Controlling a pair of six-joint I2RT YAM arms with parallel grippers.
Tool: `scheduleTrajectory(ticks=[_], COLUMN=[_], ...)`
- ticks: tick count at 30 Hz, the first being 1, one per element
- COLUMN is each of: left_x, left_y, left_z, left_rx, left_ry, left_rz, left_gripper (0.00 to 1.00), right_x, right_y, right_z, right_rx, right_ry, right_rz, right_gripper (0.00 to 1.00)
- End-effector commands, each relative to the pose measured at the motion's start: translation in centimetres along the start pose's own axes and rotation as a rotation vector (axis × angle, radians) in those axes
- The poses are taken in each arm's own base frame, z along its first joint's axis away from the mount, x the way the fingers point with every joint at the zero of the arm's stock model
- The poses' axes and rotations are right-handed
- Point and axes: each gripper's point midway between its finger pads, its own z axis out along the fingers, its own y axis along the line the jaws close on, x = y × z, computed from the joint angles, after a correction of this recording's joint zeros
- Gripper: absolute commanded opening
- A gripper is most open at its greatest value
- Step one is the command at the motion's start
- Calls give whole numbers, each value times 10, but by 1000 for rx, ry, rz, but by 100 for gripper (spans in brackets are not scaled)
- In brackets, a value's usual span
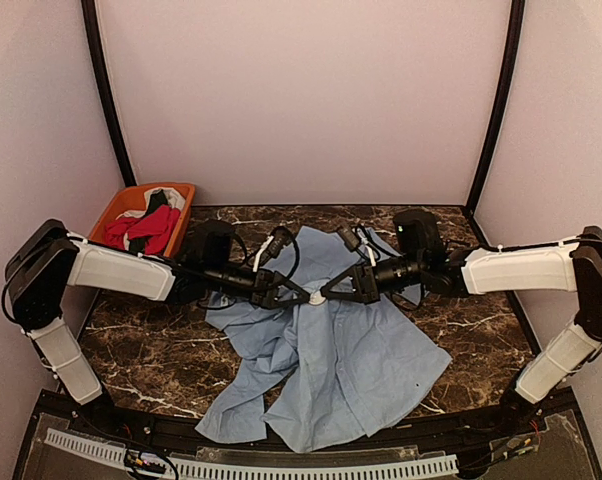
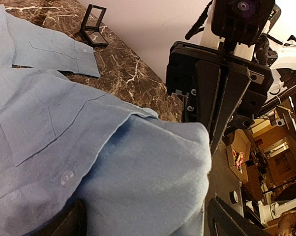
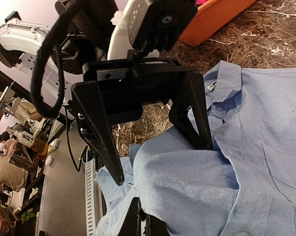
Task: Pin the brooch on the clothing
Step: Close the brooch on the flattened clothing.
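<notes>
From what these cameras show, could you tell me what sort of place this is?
Probably a robotics lab test booth: plain pale walls enclose a marble-patterned table, and the wrist views catch a cluttered workshop with more equipment beyond.

One blue shirt (image 1: 351,370); two pincers (image 1: 301,296) (image 1: 333,291); one orange bin (image 1: 119,206).

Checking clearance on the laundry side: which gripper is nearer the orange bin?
Left. The left gripper hovers over the blue shirt, to the right of the orange bin; the right gripper sits just beyond it, farther right.
</notes>
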Motion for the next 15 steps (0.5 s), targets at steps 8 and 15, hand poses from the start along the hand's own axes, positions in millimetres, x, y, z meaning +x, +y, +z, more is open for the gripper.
scheduleTrajectory(ticks=[8, 15], left_x=[-17, -23], left_y=[-18, -22], left_z=[-1, 2], left_rx=[187, 250], left_ry=[-47, -65], left_rz=[-15, -31], left_gripper=[73, 52], right_x=[-10, -8], right_y=[13, 12], right_z=[0, 0], right_rx=[-56, -43], right_ry=[-2, 7], right_rz=[-80, -80], right_gripper=[0, 0])
